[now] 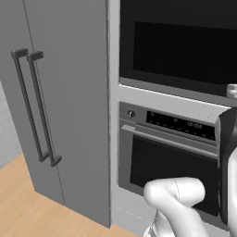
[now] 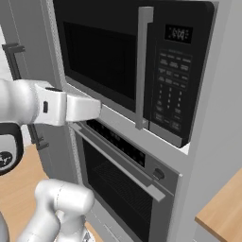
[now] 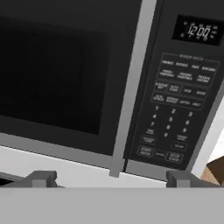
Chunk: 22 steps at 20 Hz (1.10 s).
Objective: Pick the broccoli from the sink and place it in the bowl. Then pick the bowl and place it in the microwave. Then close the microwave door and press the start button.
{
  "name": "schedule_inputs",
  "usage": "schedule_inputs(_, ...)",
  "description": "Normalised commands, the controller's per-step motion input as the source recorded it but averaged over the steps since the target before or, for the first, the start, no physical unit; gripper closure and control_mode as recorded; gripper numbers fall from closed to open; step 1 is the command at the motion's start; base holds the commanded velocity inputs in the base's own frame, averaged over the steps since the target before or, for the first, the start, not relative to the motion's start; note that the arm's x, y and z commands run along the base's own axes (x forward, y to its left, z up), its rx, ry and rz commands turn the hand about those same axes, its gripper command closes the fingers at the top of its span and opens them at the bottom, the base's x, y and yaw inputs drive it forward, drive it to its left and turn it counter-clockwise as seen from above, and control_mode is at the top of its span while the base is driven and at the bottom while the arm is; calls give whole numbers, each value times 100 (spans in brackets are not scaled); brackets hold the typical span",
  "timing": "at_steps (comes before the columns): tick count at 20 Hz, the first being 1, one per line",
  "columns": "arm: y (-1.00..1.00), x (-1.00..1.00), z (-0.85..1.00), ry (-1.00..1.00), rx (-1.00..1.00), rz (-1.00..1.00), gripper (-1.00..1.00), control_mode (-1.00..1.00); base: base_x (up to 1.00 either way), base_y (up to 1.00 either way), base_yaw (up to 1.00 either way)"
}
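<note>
The microwave [image 2: 127, 61] is built in above the oven, and the microwave door [image 3: 61, 74] is shut, so its dark glass hides the inside. A grey vertical handle [image 3: 133, 87] runs down the door's right edge. Beside it is the black keypad [image 3: 179, 100] with a lit display [image 3: 197, 30]. My gripper [image 3: 111, 178] is open, a short way in front of the microwave's lower edge and below the handle, with nothing between its fingertips [image 3: 43, 178]. The broccoli, the bowl and the sink are out of view.
A wider oven [image 2: 123, 179] with a bar handle and control strip [image 1: 178, 124] sits right under the microwave. Tall grey cabinet doors [image 1: 60, 102] with bar handles stand to the left. A wooden counter corner [image 2: 222, 208] is at the right.
</note>
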Motion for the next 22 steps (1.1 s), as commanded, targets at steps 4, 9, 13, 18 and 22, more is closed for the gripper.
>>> schedule_inputs(4,0,28,-12,-7,12,0,-100,-100,0,0,0)
schedule_inputs(9,-6,48,0,0,11,0,-100,-100,0,0,0)
schedule_inputs(13,-31,24,0,-2,8,0,-100,-100,0,0,0)
schedule_inputs(18,-27,-19,9,-18,5,0,-100,-100,0,0,0)
schedule_inputs(22,-3,-7,6,-12,1,0,-100,-100,0,0,0)
